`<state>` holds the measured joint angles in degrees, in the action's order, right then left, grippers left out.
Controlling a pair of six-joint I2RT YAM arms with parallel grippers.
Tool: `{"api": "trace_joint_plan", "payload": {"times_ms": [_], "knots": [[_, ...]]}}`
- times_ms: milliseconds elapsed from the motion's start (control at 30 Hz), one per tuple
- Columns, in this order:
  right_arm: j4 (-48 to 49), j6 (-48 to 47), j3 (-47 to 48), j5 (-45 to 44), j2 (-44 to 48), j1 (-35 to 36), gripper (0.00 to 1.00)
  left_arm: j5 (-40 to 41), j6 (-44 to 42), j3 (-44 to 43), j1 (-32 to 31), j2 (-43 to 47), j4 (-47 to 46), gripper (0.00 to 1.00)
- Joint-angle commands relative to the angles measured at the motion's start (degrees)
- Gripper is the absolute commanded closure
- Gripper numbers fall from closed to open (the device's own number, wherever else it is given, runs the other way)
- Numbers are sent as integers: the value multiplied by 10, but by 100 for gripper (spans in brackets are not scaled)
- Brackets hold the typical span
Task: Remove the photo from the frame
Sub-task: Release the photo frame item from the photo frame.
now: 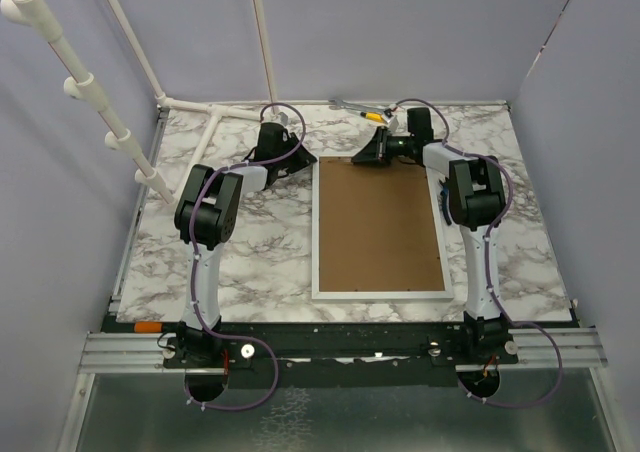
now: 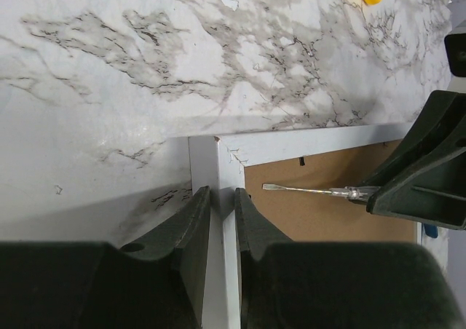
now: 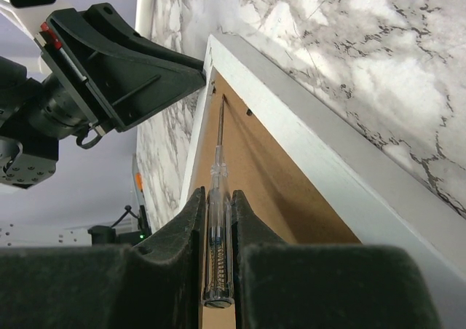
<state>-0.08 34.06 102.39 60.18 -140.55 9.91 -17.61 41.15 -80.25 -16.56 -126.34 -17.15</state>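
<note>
While the left gripper [image 2: 222,220] pinches the frame [image 2: 218,161] corner, the right gripper [image 3: 218,220] reaches low over it, clamping a screwdriver [image 3: 217,198].

white frame [image 1: 381,230], face down, brown back up, on marble

Both arms share one build: slim white link tubes joined by chunky black joint housings, each on a black base. A thin purple cable loops along the left arm [image 1: 210,222] and another along the right arm [image 1: 478,212]. The left claw [image 2: 220,220] and right claw [image 3: 217,220] have matte black, wedge-shaped moulded fingers. A small red mark shows on the left claw's housing.
</note>
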Motion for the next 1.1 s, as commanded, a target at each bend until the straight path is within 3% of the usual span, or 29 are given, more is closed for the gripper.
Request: {"api": "trace_joint_plan", "payload": {"times_ms": [0, 1067], "knots": [[-8, 2, 16, 2, -34, 11, 99, -16, 2, -17, 4, -15, 5, 80], [-28, -4, 41, -1, -51, 25, 99, -28, 5, -16, 4, -20, 5, 82]]}}
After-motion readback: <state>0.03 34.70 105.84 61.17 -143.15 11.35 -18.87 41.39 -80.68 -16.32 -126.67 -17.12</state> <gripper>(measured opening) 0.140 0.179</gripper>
